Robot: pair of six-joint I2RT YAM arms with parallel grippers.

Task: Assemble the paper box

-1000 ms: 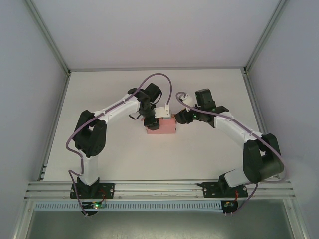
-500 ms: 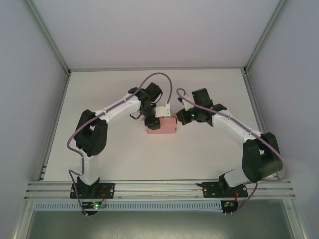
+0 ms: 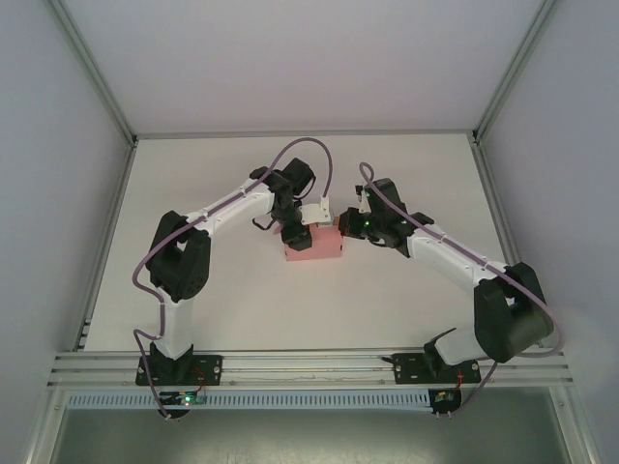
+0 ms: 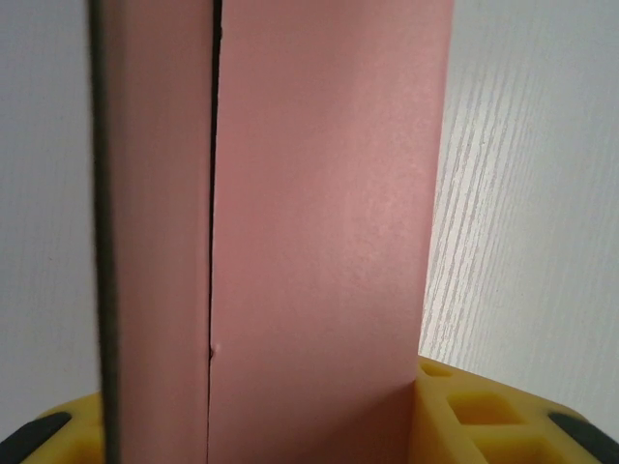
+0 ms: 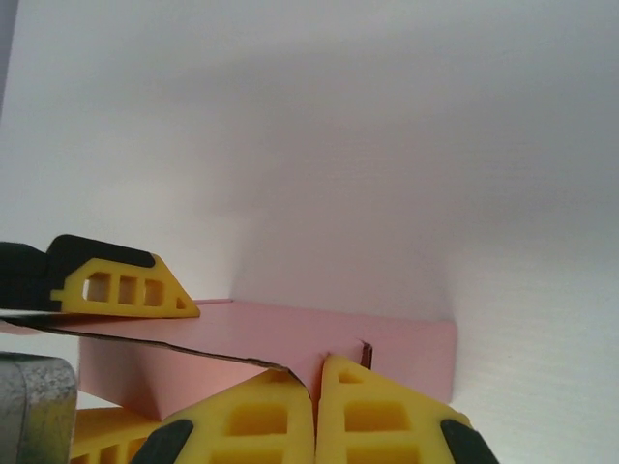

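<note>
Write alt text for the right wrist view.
A pink box lies on a white table, seen close and low. The right gripper, shut, touches the box's near edge, and at the left another yellow finger rests on a thin flap.

- Left wrist view: the paper box [image 4: 319, 232] runs off top and bottom, both ends cut away, and the left gripper [image 4: 261, 435] is just yellow corners at the lower edge.
- Right wrist view: the right gripper [image 5: 316, 387] is cropped at the bottom edge. Is card caught between its fingers [image 5: 377, 420]? Can't tell.
- Top view: both sets of jaws are too small to read.
</note>
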